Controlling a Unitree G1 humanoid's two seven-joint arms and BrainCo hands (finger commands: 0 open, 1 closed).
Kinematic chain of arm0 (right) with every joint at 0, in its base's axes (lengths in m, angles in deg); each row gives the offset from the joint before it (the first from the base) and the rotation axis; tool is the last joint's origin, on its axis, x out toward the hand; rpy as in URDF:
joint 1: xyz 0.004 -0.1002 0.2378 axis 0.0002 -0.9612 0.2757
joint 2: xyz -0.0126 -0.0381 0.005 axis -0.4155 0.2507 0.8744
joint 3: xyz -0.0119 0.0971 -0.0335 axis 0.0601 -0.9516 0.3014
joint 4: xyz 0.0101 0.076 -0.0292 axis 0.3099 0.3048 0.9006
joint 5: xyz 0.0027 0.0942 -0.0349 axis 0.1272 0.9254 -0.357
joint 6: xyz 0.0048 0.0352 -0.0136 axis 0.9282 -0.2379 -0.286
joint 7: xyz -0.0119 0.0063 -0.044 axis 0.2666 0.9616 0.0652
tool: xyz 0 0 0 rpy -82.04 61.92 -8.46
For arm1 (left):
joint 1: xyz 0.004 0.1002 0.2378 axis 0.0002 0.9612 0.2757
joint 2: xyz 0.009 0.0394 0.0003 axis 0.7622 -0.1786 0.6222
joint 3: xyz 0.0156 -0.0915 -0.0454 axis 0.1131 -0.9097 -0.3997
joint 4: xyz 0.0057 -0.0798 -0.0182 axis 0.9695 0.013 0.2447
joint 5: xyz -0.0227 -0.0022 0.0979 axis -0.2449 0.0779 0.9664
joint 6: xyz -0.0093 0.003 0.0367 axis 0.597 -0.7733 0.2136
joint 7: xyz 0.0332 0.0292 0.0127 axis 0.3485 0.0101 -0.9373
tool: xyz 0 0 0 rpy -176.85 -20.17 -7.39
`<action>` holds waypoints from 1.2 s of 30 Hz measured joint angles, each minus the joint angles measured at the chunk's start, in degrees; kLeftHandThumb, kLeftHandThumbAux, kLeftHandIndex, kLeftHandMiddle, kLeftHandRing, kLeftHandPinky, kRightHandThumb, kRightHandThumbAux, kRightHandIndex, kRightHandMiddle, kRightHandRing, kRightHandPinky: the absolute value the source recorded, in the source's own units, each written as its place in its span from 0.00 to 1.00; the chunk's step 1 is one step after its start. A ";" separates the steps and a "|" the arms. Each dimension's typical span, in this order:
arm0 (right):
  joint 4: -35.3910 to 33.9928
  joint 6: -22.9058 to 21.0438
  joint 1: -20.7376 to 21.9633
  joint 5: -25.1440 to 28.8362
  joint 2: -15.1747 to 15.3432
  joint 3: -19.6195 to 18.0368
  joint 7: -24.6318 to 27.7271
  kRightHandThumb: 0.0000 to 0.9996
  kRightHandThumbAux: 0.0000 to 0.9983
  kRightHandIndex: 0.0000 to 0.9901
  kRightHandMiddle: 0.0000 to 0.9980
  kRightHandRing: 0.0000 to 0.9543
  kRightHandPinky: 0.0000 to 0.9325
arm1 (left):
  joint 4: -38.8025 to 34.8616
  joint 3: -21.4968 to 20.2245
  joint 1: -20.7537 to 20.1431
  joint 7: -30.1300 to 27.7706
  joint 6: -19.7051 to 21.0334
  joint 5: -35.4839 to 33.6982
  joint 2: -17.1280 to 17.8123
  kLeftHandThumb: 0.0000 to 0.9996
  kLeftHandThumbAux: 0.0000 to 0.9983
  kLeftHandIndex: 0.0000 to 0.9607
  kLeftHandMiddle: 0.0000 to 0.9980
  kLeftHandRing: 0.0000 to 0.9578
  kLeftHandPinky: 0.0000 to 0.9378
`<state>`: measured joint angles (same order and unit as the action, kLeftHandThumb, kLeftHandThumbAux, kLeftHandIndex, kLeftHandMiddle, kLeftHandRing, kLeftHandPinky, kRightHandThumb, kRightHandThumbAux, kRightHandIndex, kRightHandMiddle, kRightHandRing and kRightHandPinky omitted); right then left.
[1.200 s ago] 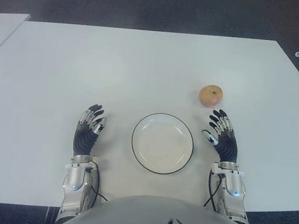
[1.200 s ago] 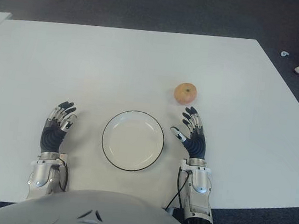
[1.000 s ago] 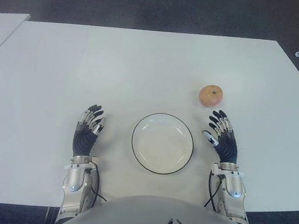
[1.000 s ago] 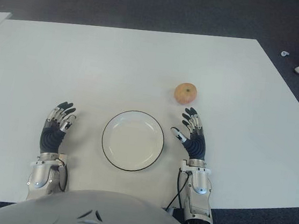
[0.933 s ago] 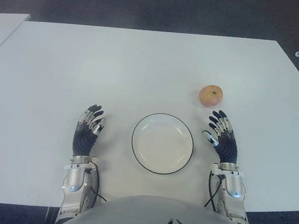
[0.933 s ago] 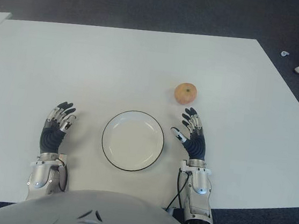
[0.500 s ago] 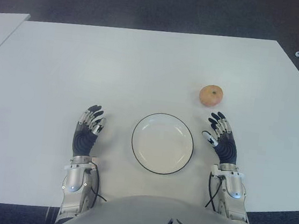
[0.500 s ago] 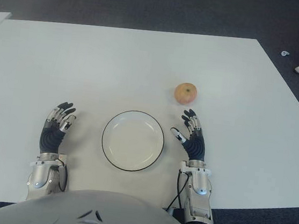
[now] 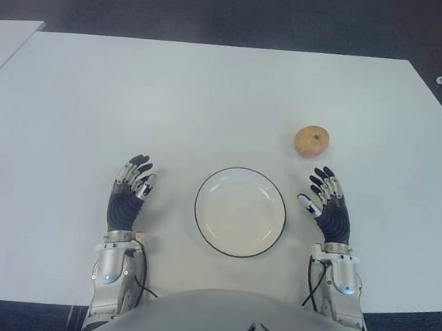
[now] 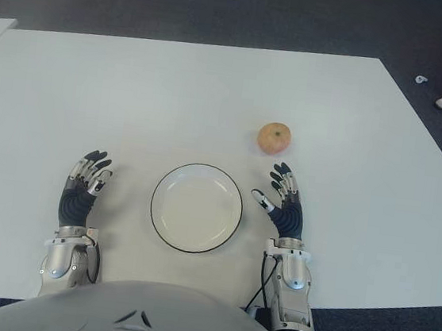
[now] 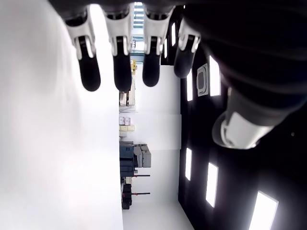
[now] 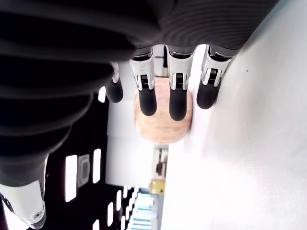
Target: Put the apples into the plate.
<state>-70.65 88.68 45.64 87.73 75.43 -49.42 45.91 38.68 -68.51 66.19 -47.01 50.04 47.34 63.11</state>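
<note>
Reach step: right hand (image 9: 327, 205), fingers spread and empty, must advance to the apple (image 9: 312, 142) at its 12 o'clock and grasp it.

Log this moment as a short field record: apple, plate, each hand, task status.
apple: one apple on the white table, beyond the right hand, untouched
plate: plate empty, between the hands
right hand: right hand right of the plate, fingers spread toward the apple, holding nothing
left hand: left hand left of the plate, open
status: apple not yet grasped
</note>
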 measured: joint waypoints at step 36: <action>1.04 9.39 5.75 -28.42 14.13 -5.18 -18.76 0.34 0.56 0.09 0.12 0.13 0.16 | 2.03 -0.02 -1.36 0.00 -2.20 -0.05 -0.07 0.25 0.56 0.18 0.18 0.21 0.25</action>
<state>-69.61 98.07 51.39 59.31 89.56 -54.61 27.15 40.71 -68.52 64.84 -47.01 47.85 47.29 63.04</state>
